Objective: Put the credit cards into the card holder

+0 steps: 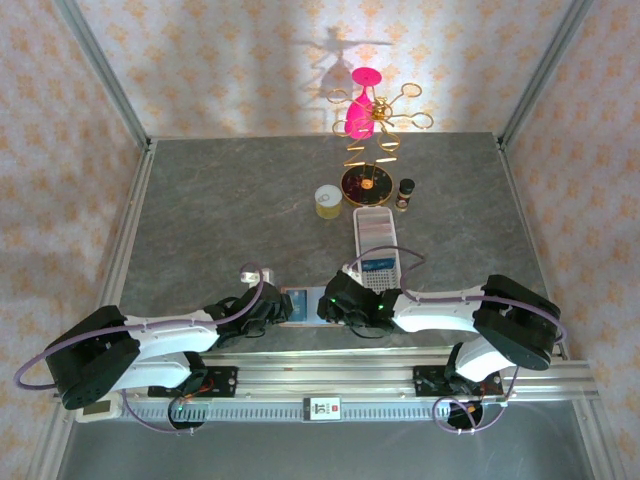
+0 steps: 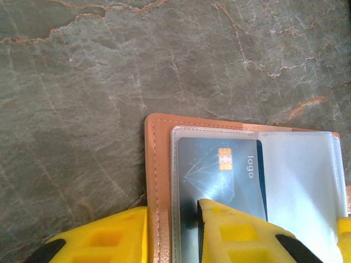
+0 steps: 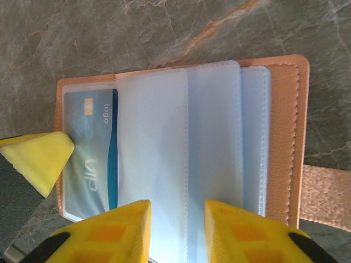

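Observation:
The tan leather card holder [image 1: 300, 303] lies open on the stone table between both grippers, its clear sleeves fanned out [image 3: 214, 137]. A blue credit card [image 2: 219, 175] with a gold chip sits inside the leftmost sleeve [image 3: 88, 153]. My left gripper [image 2: 173, 211] is partly open over the holder's left edge [image 2: 156, 164], with one finger outside the leather and the other finger [image 3: 38, 159] on the sleeve over the card. My right gripper [image 3: 176, 211] stands open low over the middle sleeves, jaws apart, nothing pinched. The closing tab [image 3: 326, 192] sticks out to the right.
A long white tray [image 1: 376, 235] lies just behind the right gripper [image 1: 335, 300], with a blue card [image 1: 380, 267] at its near end. Farther back stand a yellow cup [image 1: 328, 201], a dark round dish [image 1: 365, 182], a small bottle [image 1: 405, 192] and a pink ornament [image 1: 360, 110].

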Available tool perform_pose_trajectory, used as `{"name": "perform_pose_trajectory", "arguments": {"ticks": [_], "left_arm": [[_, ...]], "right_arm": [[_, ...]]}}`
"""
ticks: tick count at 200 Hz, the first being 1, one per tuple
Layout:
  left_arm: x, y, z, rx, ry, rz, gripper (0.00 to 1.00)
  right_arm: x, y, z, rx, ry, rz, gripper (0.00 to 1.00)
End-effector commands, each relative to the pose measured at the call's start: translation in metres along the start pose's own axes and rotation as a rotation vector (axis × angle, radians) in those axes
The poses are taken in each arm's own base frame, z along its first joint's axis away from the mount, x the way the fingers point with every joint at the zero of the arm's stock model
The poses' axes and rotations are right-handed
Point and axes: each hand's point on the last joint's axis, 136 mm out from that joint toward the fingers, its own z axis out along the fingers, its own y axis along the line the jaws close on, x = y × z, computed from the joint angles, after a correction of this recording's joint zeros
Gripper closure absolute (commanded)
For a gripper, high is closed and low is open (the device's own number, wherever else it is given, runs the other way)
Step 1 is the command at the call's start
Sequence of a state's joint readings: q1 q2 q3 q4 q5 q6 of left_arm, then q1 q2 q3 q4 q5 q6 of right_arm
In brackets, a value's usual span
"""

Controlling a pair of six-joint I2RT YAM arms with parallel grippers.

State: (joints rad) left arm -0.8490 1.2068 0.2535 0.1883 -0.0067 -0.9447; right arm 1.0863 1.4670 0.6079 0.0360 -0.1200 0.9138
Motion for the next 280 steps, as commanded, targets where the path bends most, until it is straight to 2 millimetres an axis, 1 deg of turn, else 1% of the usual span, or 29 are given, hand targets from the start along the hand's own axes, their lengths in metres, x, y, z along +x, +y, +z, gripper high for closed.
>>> {"name": "perform_pose_trajectory", "arguments": {"ticks": [1, 41, 81, 102, 122, 147, 168, 192, 206, 219, 232, 243, 251, 257, 267, 275, 280], "left_arm": [[0.048, 0.036, 0.006, -0.096, 0.19, 0.023, 0.74], [0.048, 0.036, 0.007, -0.098, 0.193, 0.025, 0.74], [0.048, 0.035, 0.007, -0.097, 0.193, 0.026, 0.74], [0.048, 0.035, 0.007, -0.095, 0.192, 0.028, 0.74], [0.047, 0.034, 0.007, -0.096, 0.19, 0.027, 0.74], [0.047, 0.034, 0.006, -0.095, 0.187, 0.022, 0.74], [0.045, 0.033, 0.005, -0.087, 0.179, 0.016, 0.73], [0.044, 0.032, 0.005, -0.083, 0.174, 0.012, 0.73], [0.044, 0.031, 0.004, -0.077, 0.174, 0.008, 0.71], [0.044, 0.027, 0.004, -0.056, 0.174, 0.003, 0.69], [0.042, 0.023, 0.003, -0.042, 0.169, -0.003, 0.65], [0.039, 0.019, 0.001, -0.029, 0.16, -0.008, 0.59], [0.036, 0.016, -0.001, -0.016, 0.148, -0.016, 0.52], [0.034, 0.016, -0.002, -0.01, 0.138, -0.026, 0.49], [0.034, 0.016, -0.004, 0.008, 0.125, -0.043, 0.48], [0.033, 0.019, -0.005, 0.008, 0.112, -0.054, 0.47], [0.032, 0.023, -0.006, -0.003, 0.103, -0.058, 0.47]], "right_arm": [[0.001, -0.007, -0.001, 0.022, -0.016, 0.003, 0.69], [0.002, 0.011, 0.002, -0.053, 0.001, -0.003, 0.7], [0.002, 0.009, 0.005, -0.04, 0.004, -0.005, 0.72], [-0.001, 0.013, 0.004, -0.05, -0.005, -0.005, 0.73], [-0.005, 0.019, -0.001, -0.071, -0.02, -0.006, 0.8], [-0.009, 0.015, -0.005, -0.037, -0.039, -0.012, 1.0], [-0.013, 0.007, -0.012, -0.001, -0.067, -0.016, 1.0], [-0.017, 0.007, -0.02, -0.014, -0.086, -0.007, 1.0], [-0.018, 0.011, -0.023, -0.037, -0.089, -0.003, 1.0], [-0.016, 0.02, -0.023, -0.082, -0.079, -0.002, 1.0], [-0.014, 0.031, -0.022, -0.129, -0.063, -0.009, 1.0], [-0.013, 0.039, -0.019, -0.149, -0.047, -0.018, 0.99], [-0.013, 0.044, -0.016, -0.161, -0.037, -0.026, 0.97], [-0.012, 0.047, -0.014, -0.169, -0.029, -0.028, 0.95], [-0.011, 0.052, -0.01, -0.183, -0.02, -0.031, 0.9], [-0.011, 0.054, -0.007, -0.186, -0.017, -0.032, 0.84], [-0.011, 0.056, -0.005, -0.188, -0.016, -0.033, 0.83]]}}
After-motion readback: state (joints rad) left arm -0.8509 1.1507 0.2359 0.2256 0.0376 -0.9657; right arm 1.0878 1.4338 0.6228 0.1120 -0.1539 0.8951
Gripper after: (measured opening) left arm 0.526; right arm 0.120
